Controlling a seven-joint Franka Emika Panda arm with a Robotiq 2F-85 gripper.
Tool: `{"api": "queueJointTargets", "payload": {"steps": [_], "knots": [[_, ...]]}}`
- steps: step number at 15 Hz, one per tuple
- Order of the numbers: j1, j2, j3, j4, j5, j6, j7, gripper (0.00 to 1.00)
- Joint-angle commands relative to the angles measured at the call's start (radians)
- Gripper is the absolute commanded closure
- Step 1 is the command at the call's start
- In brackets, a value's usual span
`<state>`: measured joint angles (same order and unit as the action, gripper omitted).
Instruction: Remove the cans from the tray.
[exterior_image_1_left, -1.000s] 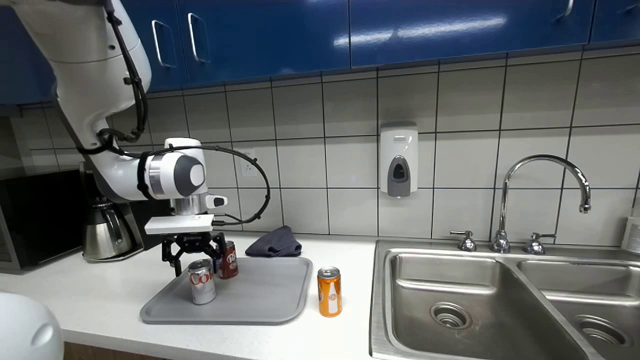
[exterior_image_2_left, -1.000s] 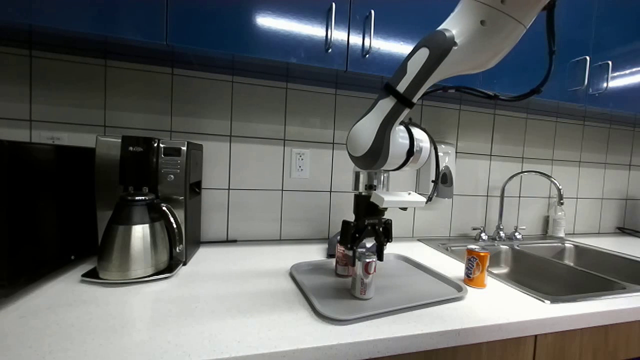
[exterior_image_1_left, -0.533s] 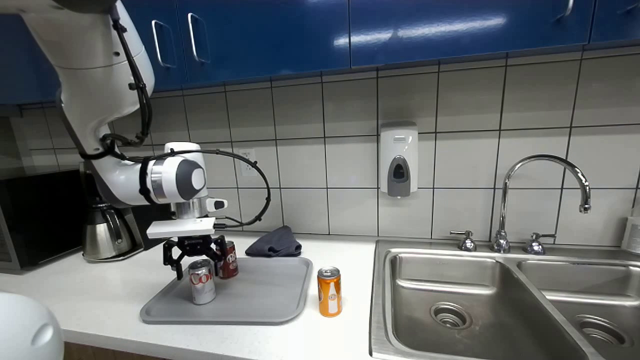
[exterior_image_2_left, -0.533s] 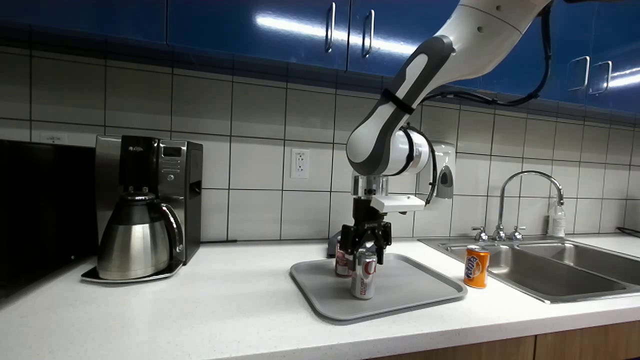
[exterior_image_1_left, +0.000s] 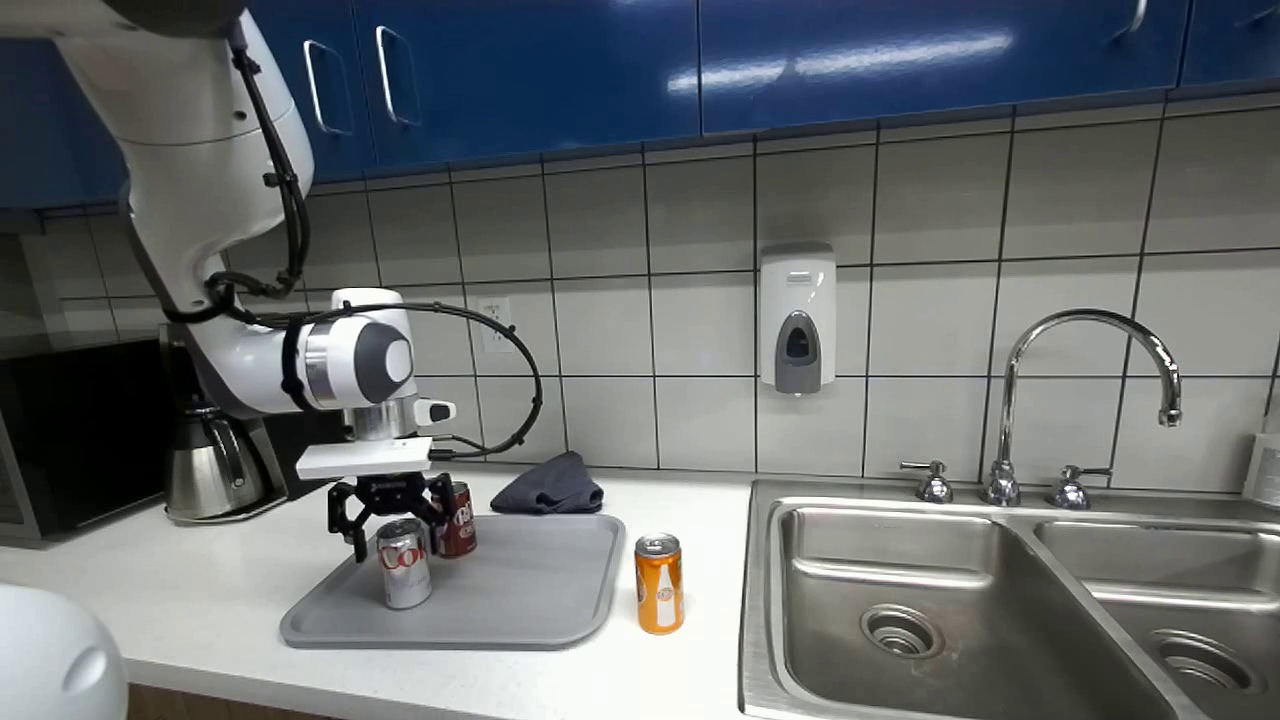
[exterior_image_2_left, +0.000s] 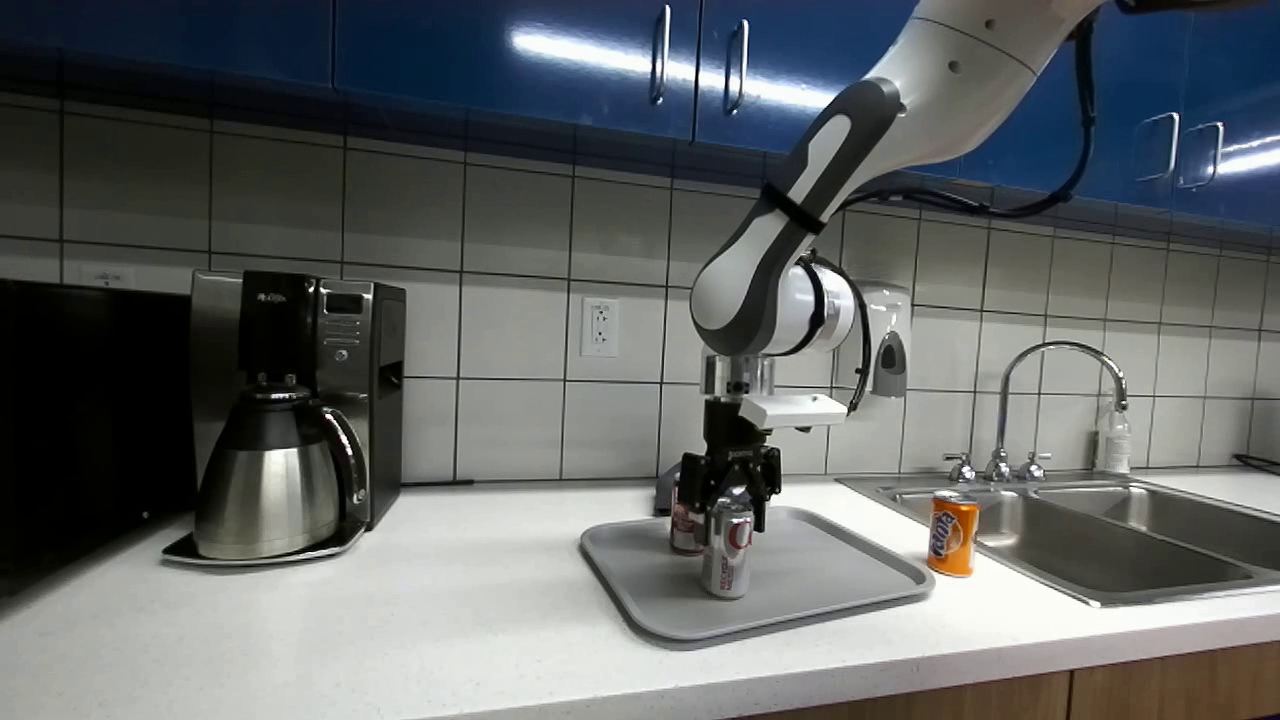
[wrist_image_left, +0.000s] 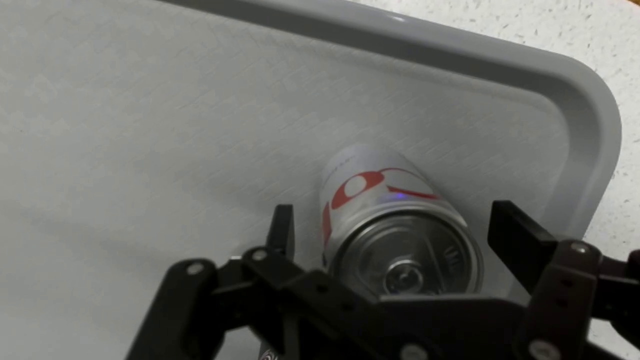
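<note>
A silver Coke can (exterior_image_1_left: 406, 578) stands upright on the grey tray (exterior_image_1_left: 540, 585); it also shows in an exterior view (exterior_image_2_left: 726, 565) and the wrist view (wrist_image_left: 360, 170). A dark red can (exterior_image_1_left: 459, 525) stands on the tray behind it, partly hidden by my gripper and the silver can (exterior_image_2_left: 686, 528). An orange can (exterior_image_1_left: 660, 590) (exterior_image_2_left: 953, 535) stands on the counter beside the tray. My gripper (exterior_image_1_left: 398, 552) points down over the silver can, open (wrist_image_left: 394, 217). Its fingers are on either side of the can's top, with a gap on both sides in the wrist view.
A dark folded cloth (exterior_image_1_left: 550, 485) lies behind the tray. The sink (exterior_image_1_left: 900, 580) is to the right, with a faucet (exterior_image_1_left: 1010, 400). A coffee maker with a steel carafe (exterior_image_2_left: 270, 480) stands at the left. A soap dispenser (exterior_image_1_left: 797, 320) hangs on the wall.
My gripper has come down a little over the silver can, mostly in the earlier half second. Its fingers stay open. The cans and the tray have not moved.
</note>
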<state>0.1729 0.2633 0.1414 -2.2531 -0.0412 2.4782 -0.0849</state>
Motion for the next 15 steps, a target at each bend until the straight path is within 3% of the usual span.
{"api": "queueJointTargets", "payload": {"steps": [1,2,5,7,15], "knots": [[0.003,0.008,-0.003,0.015,-0.030,-0.001,0.024,0.25],[0.003,0.008,-0.002,0.014,-0.030,0.001,0.021,0.26],[0.002,0.006,-0.002,0.013,-0.030,0.006,0.018,0.51],[0.002,0.006,-0.003,0.014,-0.031,0.005,0.017,0.62],[0.007,-0.018,0.024,0.041,-0.015,-0.022,-0.015,0.62]]}}
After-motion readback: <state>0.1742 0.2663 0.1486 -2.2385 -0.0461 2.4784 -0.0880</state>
